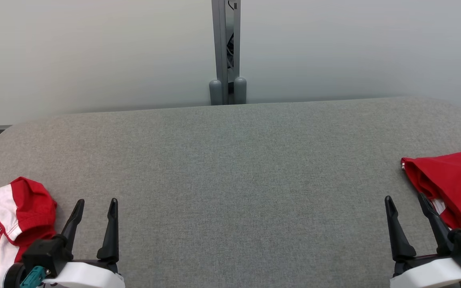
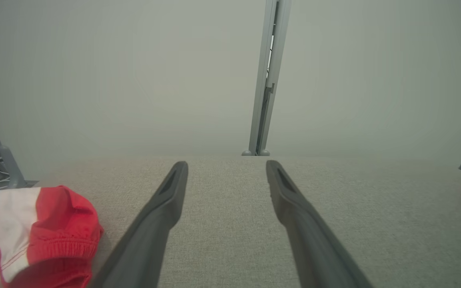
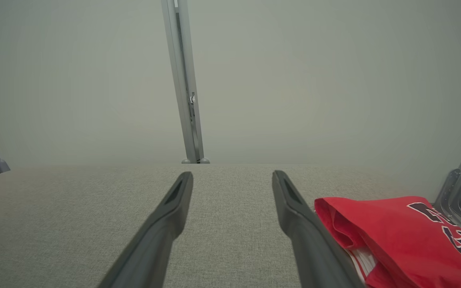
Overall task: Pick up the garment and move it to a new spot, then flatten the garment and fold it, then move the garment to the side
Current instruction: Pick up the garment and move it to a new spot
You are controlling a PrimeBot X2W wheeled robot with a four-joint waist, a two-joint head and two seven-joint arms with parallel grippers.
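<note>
Nearest, the left fingers (image 1: 110,228) are spread wide w/ nothing held, just beside the crumpled red garment (image 1: 22,208) at the near left of the surface (image 1: 230,168). The right fingers (image 1: 394,224) are likewise spread and empty. The outer one is seen overlapping the flatter red garment (image 1: 450,176) at the right edge; whether it is touched can't be told.

Risks: two red pieces are present, so the wrong one could be taken. The crumpled one is judged the likelier target, prob. not yet flattened. Only a top layer or the elastic hem might be pinched, so the bundle would be dragged, not lifted. It is placed close to the left edge, so it could be pushed off by a clumsy approach.

The mid-surface is left bare, so the way to a new spot is not blocked. Farthest, a grey post (image 1: 225,52) and pale wall panels (image 1: 94,52) are seen; no obstruction is posed.
</note>
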